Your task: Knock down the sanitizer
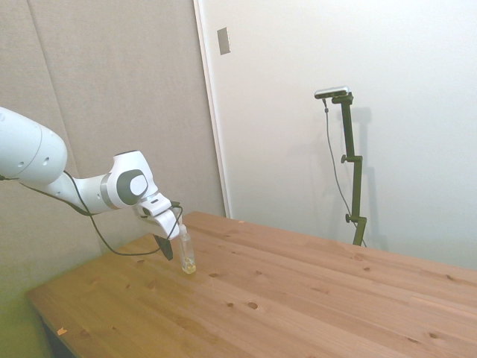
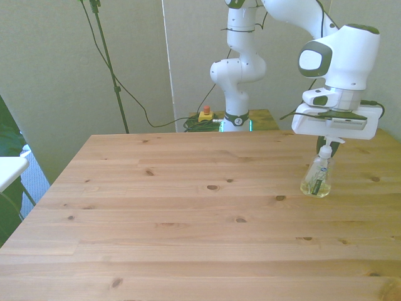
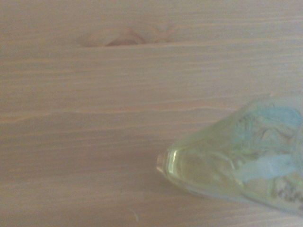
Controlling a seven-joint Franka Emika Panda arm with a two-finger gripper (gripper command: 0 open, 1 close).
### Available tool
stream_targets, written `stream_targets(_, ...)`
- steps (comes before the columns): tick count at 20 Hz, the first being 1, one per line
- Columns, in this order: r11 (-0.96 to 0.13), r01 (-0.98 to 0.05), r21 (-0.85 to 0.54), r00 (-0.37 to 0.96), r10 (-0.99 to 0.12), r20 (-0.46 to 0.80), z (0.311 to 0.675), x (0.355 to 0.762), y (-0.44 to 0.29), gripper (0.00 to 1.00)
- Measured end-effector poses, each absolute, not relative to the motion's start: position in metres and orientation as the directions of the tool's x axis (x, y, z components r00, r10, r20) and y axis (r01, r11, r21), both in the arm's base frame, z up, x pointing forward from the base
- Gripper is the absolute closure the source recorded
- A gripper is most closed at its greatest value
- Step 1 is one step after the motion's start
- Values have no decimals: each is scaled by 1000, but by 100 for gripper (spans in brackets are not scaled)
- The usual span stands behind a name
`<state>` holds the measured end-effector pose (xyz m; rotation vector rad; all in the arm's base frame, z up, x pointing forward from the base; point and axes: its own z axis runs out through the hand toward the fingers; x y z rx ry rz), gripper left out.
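Note:
The sanitizer [image 1: 187, 255] is a small clear bottle with a white pump top and a yellowish base. It rests on its base on the wooden table [image 1: 298, 298], toward the far side at the front view's right, leaning slightly. My gripper [image 1: 168, 252] hangs right beside the bottle's lower part. In the front view the sanitizer [image 2: 317, 177] sits just in front of the gripper [image 2: 331, 148]. The wrist view shows the blurred sanitizer [image 3: 236, 165] close up against the wood grain.
A yellow box with a red button [image 2: 205, 114] and green cables lie behind the table's far edge by the robot's base. A white object [image 2: 9, 168] juts in at the front view's left edge. The table edge runs some way behind the bottle.

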<state>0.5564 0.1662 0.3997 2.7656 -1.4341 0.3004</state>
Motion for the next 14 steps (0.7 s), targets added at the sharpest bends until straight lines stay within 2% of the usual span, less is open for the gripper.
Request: stream_targets(14, -486, -865, -128, 457, -866, 202, 427, 623, 118, 100)
